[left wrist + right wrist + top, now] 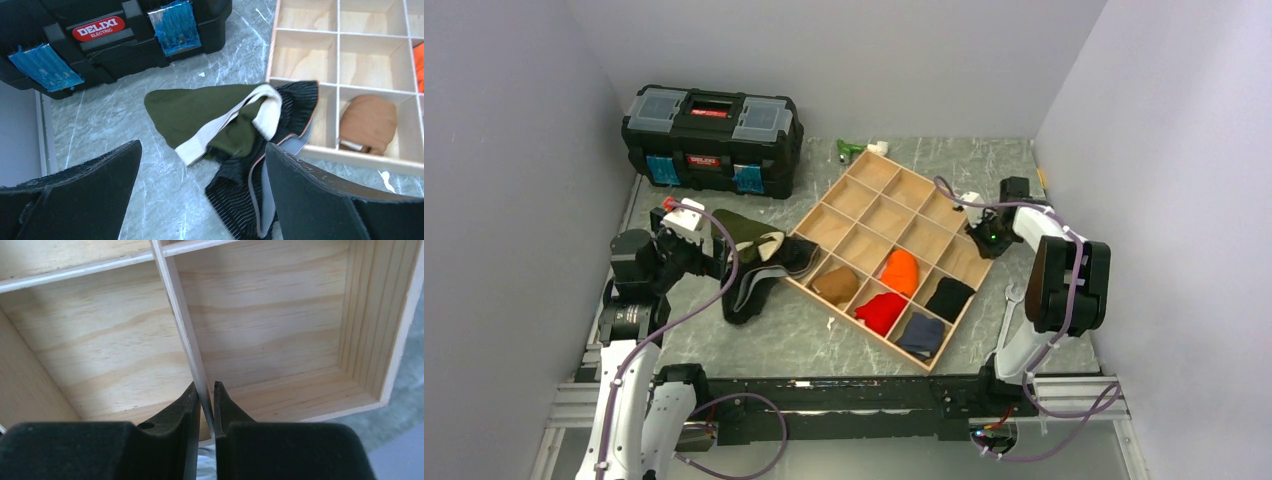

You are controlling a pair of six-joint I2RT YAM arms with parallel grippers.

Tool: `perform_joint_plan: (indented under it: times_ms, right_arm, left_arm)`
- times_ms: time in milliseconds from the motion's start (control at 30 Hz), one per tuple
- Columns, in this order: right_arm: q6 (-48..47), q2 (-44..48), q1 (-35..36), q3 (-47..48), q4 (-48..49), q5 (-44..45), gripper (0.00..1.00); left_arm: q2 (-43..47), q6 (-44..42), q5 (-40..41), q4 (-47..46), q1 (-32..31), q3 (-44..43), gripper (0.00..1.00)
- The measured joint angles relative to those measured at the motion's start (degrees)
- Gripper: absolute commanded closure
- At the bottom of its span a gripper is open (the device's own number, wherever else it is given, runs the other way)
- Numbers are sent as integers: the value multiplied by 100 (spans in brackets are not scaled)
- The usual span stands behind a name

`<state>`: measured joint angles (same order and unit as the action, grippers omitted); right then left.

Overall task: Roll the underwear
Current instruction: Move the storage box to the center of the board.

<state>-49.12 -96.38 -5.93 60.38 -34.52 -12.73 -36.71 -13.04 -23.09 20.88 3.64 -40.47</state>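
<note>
Meanwhile the right gripper [206, 390] pinches a wooden divider [182, 325] at the tray's [856, 323] three-o'clock corner, while the left gripper [202, 145] hangs wide open over the underwear [240, 195].

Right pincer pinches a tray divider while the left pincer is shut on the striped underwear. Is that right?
No. The left pincer stands wide open, holding nothing, with the striped underwear lying loose, partly under the olive garment; the left wrist view shows this. The right pincer does pinch the tray divider.
</note>
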Motion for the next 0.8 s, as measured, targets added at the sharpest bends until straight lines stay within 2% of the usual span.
perform_joint_plan:
  times_ms: [167,433,567,667,800]
  right_arm:
    - [-339,-621,-636,776,-201,317,78]
    - [-72,-1482,-1040,2090,-37,1152,44]
    - [188,-1329,-1082,2109,133,1259,22]
    - [420,-905,-1093,1939,227,1056,18]
    - [623,109,-1078,1663,79,365,17]
  left_arm:
    - [-7,-2,-4,2,4,0,1]
    - [-7,-2,-7,0,4,0,1]
    - [-26,-4,-24,0,4,0,1]
    - [-33,-7,-33,2,4,0,1]
    - [-31,-39,-66,2,4,0,1]
